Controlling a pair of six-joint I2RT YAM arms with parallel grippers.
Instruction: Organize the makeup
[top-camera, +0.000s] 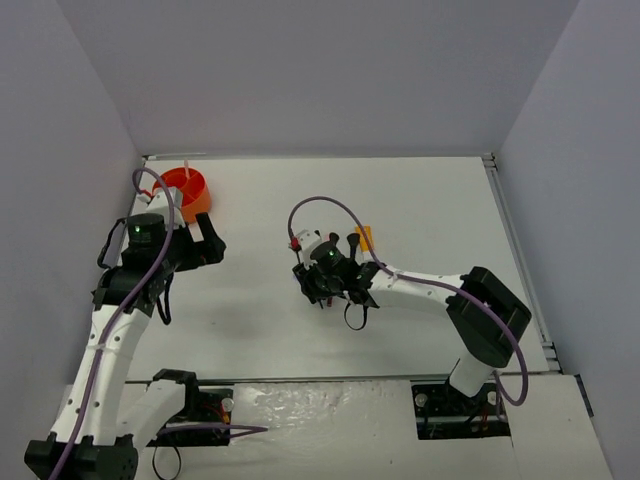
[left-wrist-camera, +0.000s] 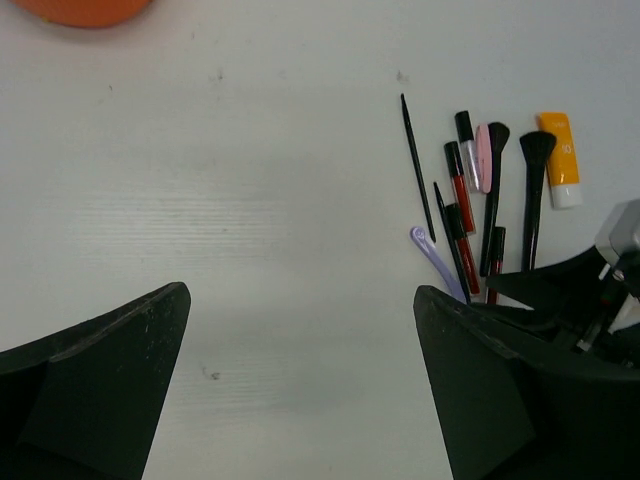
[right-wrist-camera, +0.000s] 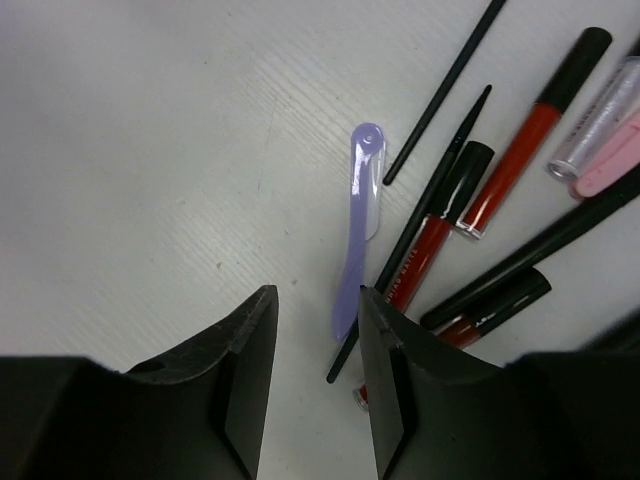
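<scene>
The makeup lies in a loose row on the white table: a lilac stick (right-wrist-camera: 358, 225), a thin black pencil (right-wrist-camera: 445, 95), red tubes with black caps (right-wrist-camera: 520, 140), a pink stick (left-wrist-camera: 484, 158), two black brushes (left-wrist-camera: 536, 185) and an orange-white tube (left-wrist-camera: 560, 155) (top-camera: 364, 238). My right gripper (right-wrist-camera: 318, 300) (top-camera: 320, 285) hangs low over the row's near end. Its jaws stand partly apart around the lower tips of the lilac stick and a black pencil, clamped on nothing. My left gripper (left-wrist-camera: 302, 295) (top-camera: 212, 240) is wide open over bare table, left of the makeup.
The orange round holder (top-camera: 186, 190) (left-wrist-camera: 85, 8) stands at the back left, just beyond my left gripper, with a thin stick poking up from it. Grey walls close the table on three sides. The right arm's body (left-wrist-camera: 590, 320) shows beside the makeup.
</scene>
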